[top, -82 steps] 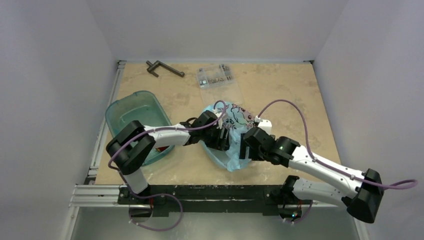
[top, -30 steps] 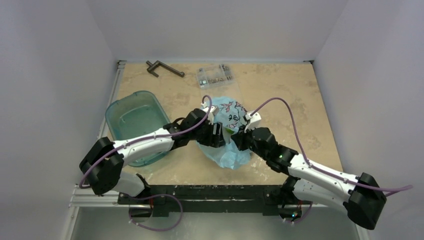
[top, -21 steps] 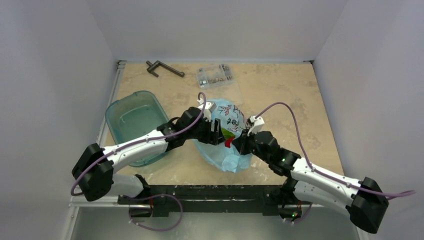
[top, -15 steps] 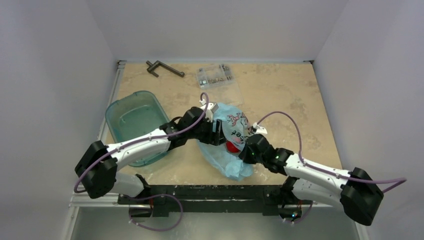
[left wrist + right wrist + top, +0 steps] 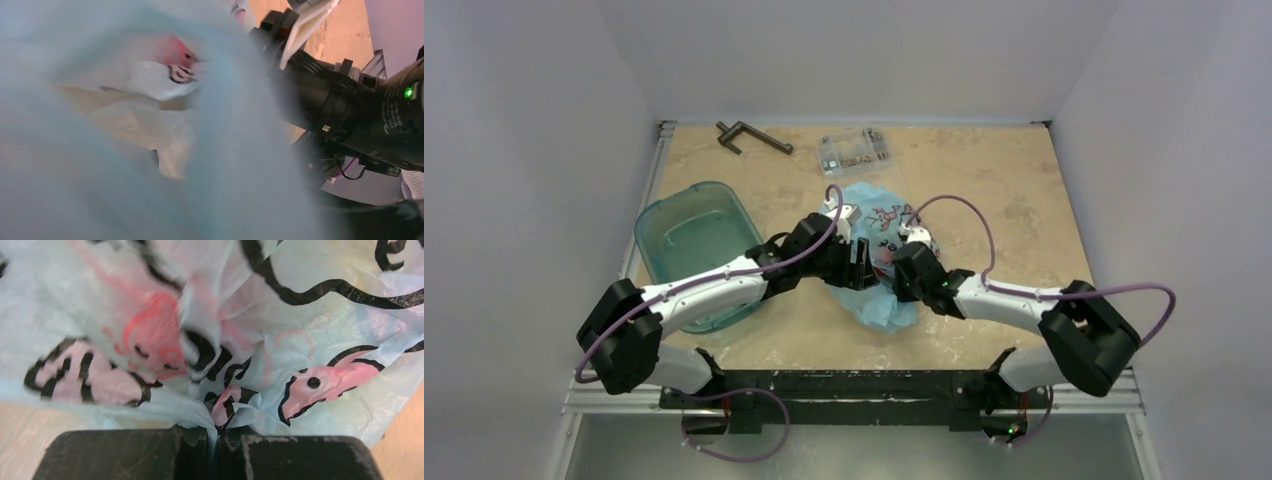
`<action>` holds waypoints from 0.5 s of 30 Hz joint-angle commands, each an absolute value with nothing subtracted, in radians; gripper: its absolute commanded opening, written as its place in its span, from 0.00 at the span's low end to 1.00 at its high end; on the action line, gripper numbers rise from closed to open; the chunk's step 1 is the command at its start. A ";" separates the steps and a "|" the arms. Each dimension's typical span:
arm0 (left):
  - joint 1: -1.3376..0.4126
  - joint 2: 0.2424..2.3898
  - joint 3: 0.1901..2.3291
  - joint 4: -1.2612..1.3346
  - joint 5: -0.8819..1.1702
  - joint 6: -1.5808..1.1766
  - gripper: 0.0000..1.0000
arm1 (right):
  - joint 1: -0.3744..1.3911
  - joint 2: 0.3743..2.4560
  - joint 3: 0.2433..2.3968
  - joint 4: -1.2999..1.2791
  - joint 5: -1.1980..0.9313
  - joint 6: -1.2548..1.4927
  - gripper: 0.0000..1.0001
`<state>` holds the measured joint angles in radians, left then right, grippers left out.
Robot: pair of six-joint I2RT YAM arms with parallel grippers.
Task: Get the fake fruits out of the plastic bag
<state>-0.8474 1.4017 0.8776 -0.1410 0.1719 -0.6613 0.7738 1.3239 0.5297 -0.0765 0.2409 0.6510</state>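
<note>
The plastic bag (image 5: 886,305), light blue with pink and black print, lies crumpled mid-table between both arms. My right gripper (image 5: 904,272) presses in from the right and is shut on a fold of the bag (image 5: 320,305), the film pinched between its fingers (image 5: 195,450). My left gripper (image 5: 861,262) is at the bag's left side. Blue film (image 5: 240,150) covers the left wrist view and hides its fingers. A pinkish-red blur (image 5: 175,50) shows through the film; I cannot tell whether it is print or fruit. The fake fruits are hidden but for a sliver of red at the bag's mouth.
A teal translucent tub (image 5: 686,215) stands left of the bag, beside my left forearm. A clear parts box (image 5: 854,150) and a dark metal tool (image 5: 752,135) lie at the back. My right arm (image 5: 350,115) is close in the left wrist view.
My right gripper has shifted up and left along the bag, its elbow folding in. The red fruit seen at the bag's mouth half a second ago now shows only as a sliver. My left arm has risen.
</note>
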 commanded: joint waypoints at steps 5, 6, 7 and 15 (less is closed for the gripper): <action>-0.849 1.363 0.865 -0.118 0.143 -0.669 0.67 | 0.774 1.289 0.643 0.075 0.226 0.309 0.00; -0.850 1.360 0.865 -0.118 0.136 -0.671 0.67 | 0.775 1.259 0.630 0.066 0.208 0.312 0.00; -0.849 1.355 0.864 -0.118 0.127 -0.670 0.67 | 0.775 1.229 0.620 0.052 0.208 0.323 0.00; -0.847 1.413 0.896 -0.060 0.093 -0.681 0.68 | 0.773 1.051 0.495 0.101 0.165 0.343 0.02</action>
